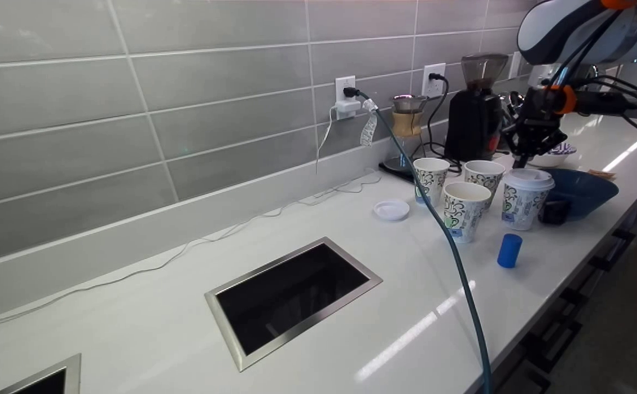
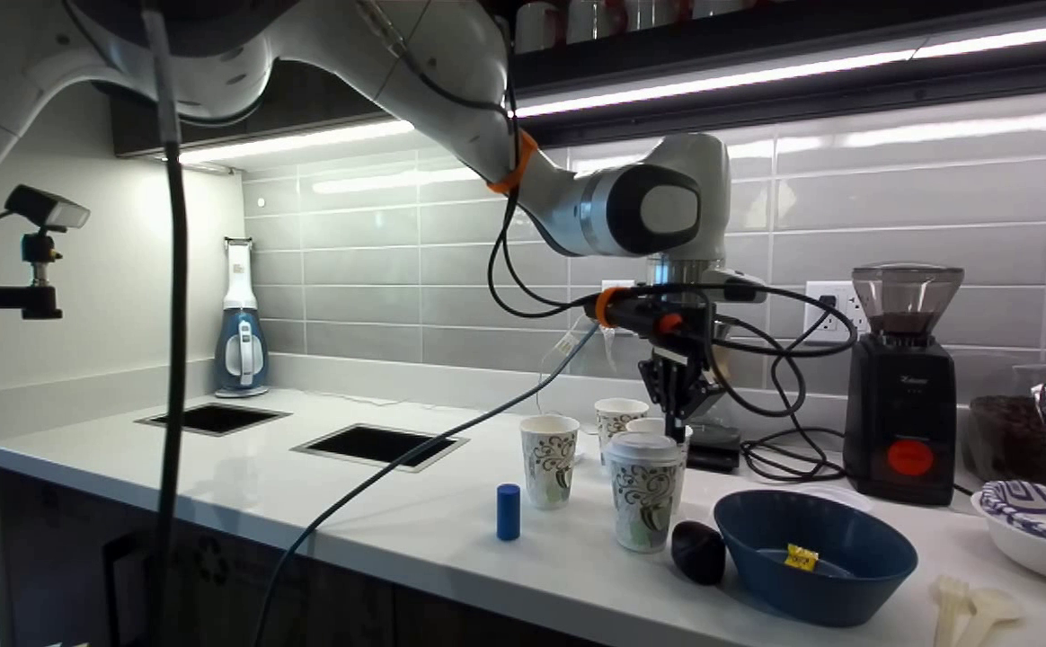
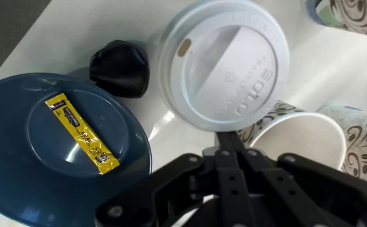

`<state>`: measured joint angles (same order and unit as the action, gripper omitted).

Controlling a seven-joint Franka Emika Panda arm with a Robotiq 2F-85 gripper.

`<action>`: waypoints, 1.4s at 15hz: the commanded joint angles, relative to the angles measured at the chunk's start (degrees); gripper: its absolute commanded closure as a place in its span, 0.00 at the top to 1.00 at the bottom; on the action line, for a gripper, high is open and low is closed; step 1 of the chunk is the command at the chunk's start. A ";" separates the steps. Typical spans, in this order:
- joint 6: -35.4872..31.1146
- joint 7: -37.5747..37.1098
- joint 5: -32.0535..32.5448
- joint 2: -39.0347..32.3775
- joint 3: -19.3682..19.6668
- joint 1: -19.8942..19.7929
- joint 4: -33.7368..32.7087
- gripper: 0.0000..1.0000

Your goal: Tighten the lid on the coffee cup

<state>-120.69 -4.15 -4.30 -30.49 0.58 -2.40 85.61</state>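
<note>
The whitish lid sits on top of the upright coffee cup. The lid (image 1: 529,178) (image 2: 642,447) and the patterned cup (image 1: 520,209) (image 2: 642,505) show in both exterior views. In the wrist view the lid (image 3: 224,69) is seen from above, with its sip hole, and hides the cup's body. My gripper (image 1: 520,161) (image 2: 676,429) points down behind the cup. In the wrist view the gripper's fingers (image 3: 229,138) are together with nothing seen between them. Their tips are hidden by the lid's edge, so I cannot tell whether they touch the lid or cup.
Lidless cups (image 1: 465,212) (image 2: 550,463) (image 3: 300,138) stand close by. A dark blue bowl (image 2: 811,589) (image 3: 10,132) with a yellow packet and a black object (image 2: 698,552) (image 3: 120,69) are beside the cup. A blue bottle (image 1: 509,250), white disc (image 1: 391,209) and cable (image 1: 461,268) are near.
</note>
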 commanded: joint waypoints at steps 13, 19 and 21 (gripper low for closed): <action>-0.13 0.13 0.59 5.52 1.24 0.13 2.86 0.00; -2.00 -0.60 1.92 16.58 0.40 2.39 14.72 0.47; -2.40 -2.42 2.89 21.44 0.37 3.25 19.65 0.61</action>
<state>-120.90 -3.11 -3.54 -18.11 0.69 -0.70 95.04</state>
